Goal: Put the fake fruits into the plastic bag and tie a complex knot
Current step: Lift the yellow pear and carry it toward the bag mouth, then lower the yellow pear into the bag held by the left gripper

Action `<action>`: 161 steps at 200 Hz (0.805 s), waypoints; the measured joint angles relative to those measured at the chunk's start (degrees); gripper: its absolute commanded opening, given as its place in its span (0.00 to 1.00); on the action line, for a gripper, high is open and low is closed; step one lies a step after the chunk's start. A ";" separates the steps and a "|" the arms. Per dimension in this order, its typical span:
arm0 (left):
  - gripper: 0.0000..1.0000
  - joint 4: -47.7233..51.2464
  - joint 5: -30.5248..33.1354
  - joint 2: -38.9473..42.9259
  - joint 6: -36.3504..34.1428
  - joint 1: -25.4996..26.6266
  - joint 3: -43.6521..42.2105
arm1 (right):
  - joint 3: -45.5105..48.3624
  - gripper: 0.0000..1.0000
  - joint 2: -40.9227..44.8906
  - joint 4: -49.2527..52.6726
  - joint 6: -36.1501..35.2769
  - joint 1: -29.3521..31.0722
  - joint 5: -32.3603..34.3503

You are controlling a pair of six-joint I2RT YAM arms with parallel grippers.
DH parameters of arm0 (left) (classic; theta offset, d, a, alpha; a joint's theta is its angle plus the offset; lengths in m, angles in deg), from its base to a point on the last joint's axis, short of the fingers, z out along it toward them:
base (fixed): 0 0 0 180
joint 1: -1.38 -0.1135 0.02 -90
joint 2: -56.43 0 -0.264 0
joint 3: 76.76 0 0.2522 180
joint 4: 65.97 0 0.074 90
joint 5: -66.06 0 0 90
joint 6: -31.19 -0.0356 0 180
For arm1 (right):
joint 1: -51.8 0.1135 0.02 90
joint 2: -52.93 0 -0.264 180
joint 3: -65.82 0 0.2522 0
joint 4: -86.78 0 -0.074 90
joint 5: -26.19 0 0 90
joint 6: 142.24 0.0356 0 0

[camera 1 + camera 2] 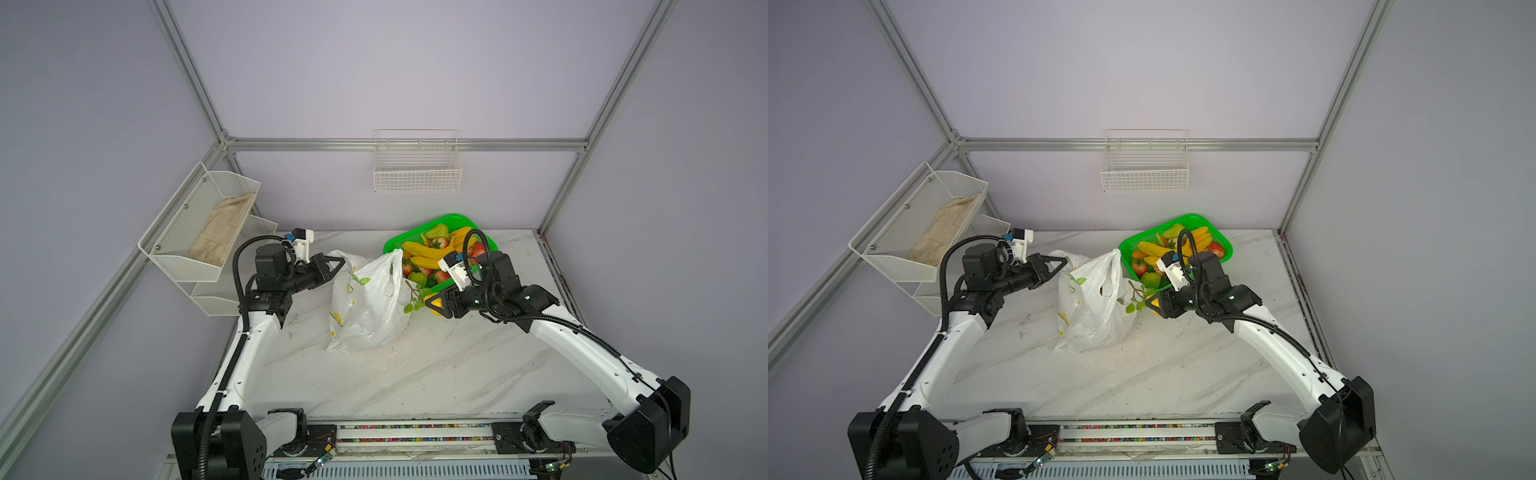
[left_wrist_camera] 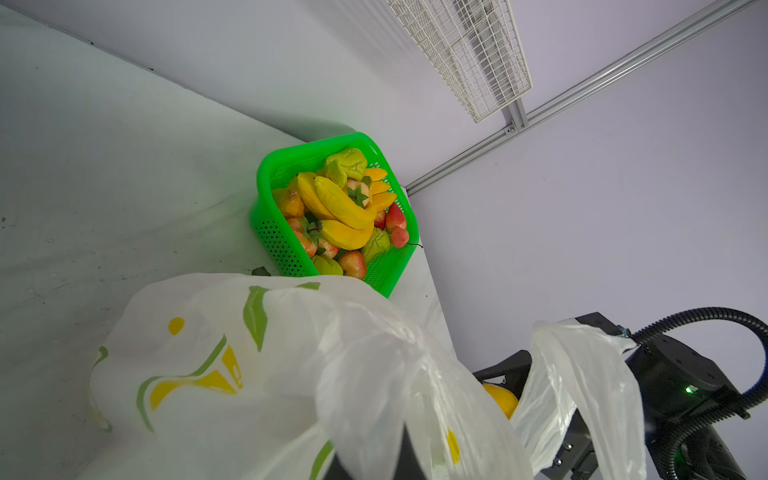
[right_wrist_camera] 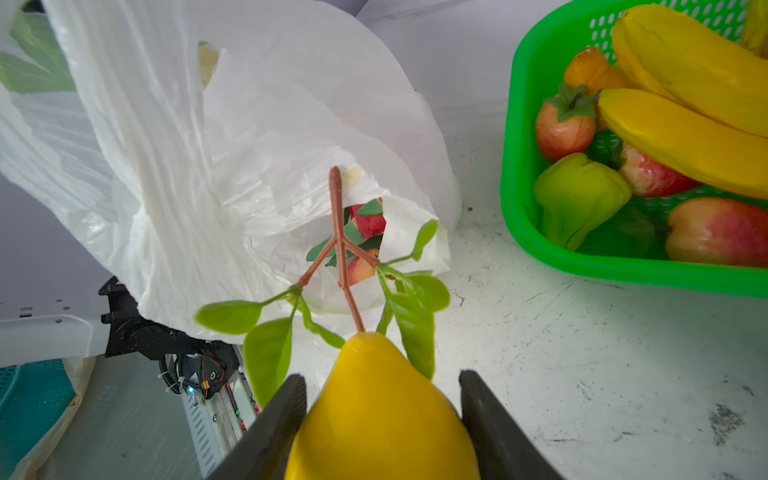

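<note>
Top views. Found bag (image 1: 370,299) standing crumpled at mid-desk (image 1: 415,374), near green basket (image 1: 451,217). Noted left hand (image 1: 340,264) pinched fully closed on the bag's raised upper edge, clear of the desk. Noted right hand (image 1: 433,306) part open, clamped on a yellow fruit (image 1: 437,302) just beside the bag, leafy twig (image 1: 420,294) pointing at it. Logged other fruits (image 1: 422,251) heaped in the basket: bananas, plus red and green pieces.

Left wrist view. Saw bag (image 2: 249,374) draped across the foreground, hiding the left hand's tips; could not check the pinch from here. Spotted yellow fruit (image 2: 500,401) behind a bag fold. Saw basket (image 2: 266,174) beyond, full.

Right wrist view. Confirmed both fingers (image 3: 270,428) pressed against the yellow fruit's (image 3: 382,415) sides. Saw twig (image 3: 338,232) lined up with a gap in the bag; spotted red fruits (image 3: 370,222) through that gap. Noted bare desk between bag and basket.
</note>
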 measured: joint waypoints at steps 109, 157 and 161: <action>0.00 0.00 0.15 -0.35 -0.17 0.00 0.00 | -5.86 0.28 2.84 13.70 -2.47 6.75 10.71; 0.00 0.00 0.20 -0.37 -0.20 1.05 0.00 | -6.05 0.29 2.93 16.76 -2.86 8.94 12.59; 0.00 0.00 0.20 -0.39 -0.20 1.14 0.00 | -6.05 0.29 2.49 16.85 -2.91 9.11 12.76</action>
